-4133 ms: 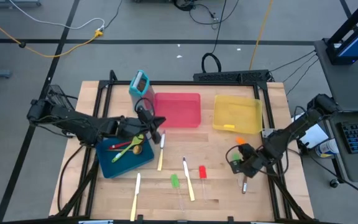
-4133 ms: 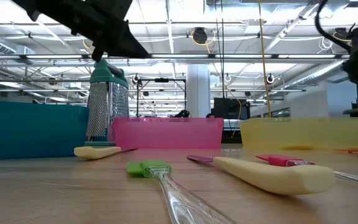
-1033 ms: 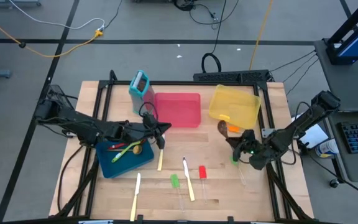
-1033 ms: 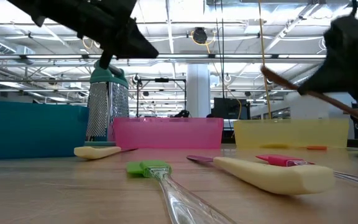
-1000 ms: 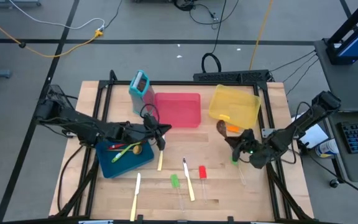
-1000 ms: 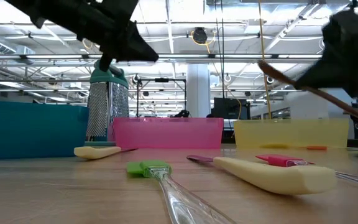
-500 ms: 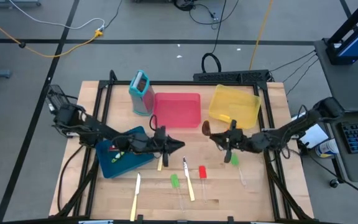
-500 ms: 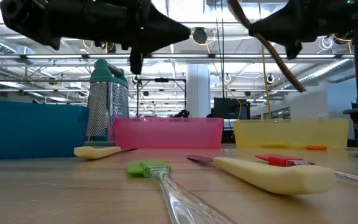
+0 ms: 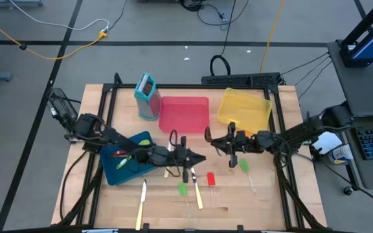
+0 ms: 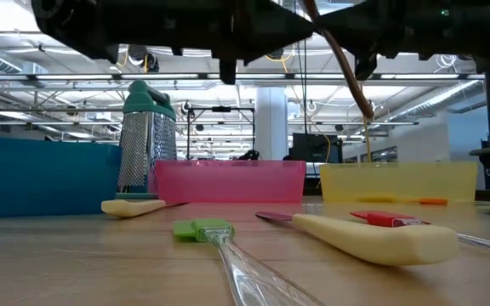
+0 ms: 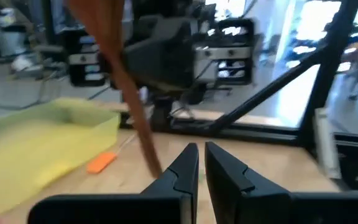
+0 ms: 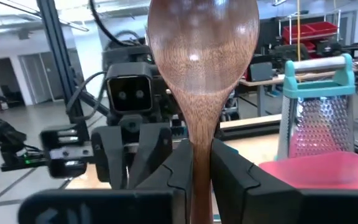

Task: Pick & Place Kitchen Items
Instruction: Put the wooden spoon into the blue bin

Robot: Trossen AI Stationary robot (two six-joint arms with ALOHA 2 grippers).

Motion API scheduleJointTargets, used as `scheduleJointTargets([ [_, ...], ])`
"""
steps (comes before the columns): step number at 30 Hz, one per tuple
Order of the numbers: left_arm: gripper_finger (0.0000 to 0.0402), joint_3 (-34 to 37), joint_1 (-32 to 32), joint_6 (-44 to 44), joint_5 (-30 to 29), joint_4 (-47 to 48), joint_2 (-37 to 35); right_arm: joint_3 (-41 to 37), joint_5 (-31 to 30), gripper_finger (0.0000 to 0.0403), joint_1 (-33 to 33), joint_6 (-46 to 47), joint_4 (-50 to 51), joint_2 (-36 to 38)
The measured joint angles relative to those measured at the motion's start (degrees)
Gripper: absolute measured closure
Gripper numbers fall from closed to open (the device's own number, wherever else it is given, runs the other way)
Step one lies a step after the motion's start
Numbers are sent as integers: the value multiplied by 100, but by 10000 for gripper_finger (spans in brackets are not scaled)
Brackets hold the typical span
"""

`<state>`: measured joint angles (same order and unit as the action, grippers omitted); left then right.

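My right gripper [image 9: 217,142] is over the table's middle, shut on a wooden spoon [image 12: 202,56] whose bowl [image 9: 208,134] points at my left arm. My left gripper [image 9: 201,158] faces it from the left, shut and empty; its fingers [image 11: 185,171] stand just short of the spoon [image 11: 126,87]. On the table lie cream-handled knives [image 9: 140,202] [image 9: 197,191], a green spatula [image 9: 182,189], a red one [image 9: 210,179] and another green one [image 9: 243,166]. Red and green spoons lie in the blue tray [image 9: 129,173]. My right gripper pinches the wooden spoon's handle [image 12: 202,144] between its two fingers, close behind the bowl. The fingers come level from the table's right, along the spoon. The spoon is lifted clear; its bowl sticks out past the fingertips and its handle slants down behind [image 10: 357,89].
A teal box grater [image 9: 146,96] stands at the back left. A red tray [image 9: 184,113] lies beside it. A yellow tray [image 9: 245,110] at the back right has an orange piece [image 9: 234,123] lying in front of it. Another cream knife [image 9: 167,167] lies by the blue tray.
My right gripper has carried the wooden spoon up and toward the table's left, from beside the yellow tray to the middle. My left gripper has gone from over the blue tray toward the table's right, and the two now face each other closely.
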<state>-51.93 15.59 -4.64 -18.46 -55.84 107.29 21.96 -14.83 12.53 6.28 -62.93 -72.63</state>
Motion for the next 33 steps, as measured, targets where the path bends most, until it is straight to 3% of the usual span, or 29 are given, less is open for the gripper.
scheduleJointTargets([
  [3, 357, -124, -79, -58, -346, 442, 46, 0, -4, 370, -26, 5, -102, -84],
  [8, 300, -197, -226, -100, -741, 631, 46, 0, -25, 373, -27, -185, -269, -187],
  [17, 212, -201, -567, 32, -538, 179, 45, 0, -310, 373, -207, -248, -285, -211],
  [24, 199, -651, -773, 140, -56, 534, 40, 0, -308, 372, -281, -6, -283, -209],
  [33, 199, -1251, -807, 133, -116, 1901, 41, 0, -301, 371, -281, 12, -483, -209],
])
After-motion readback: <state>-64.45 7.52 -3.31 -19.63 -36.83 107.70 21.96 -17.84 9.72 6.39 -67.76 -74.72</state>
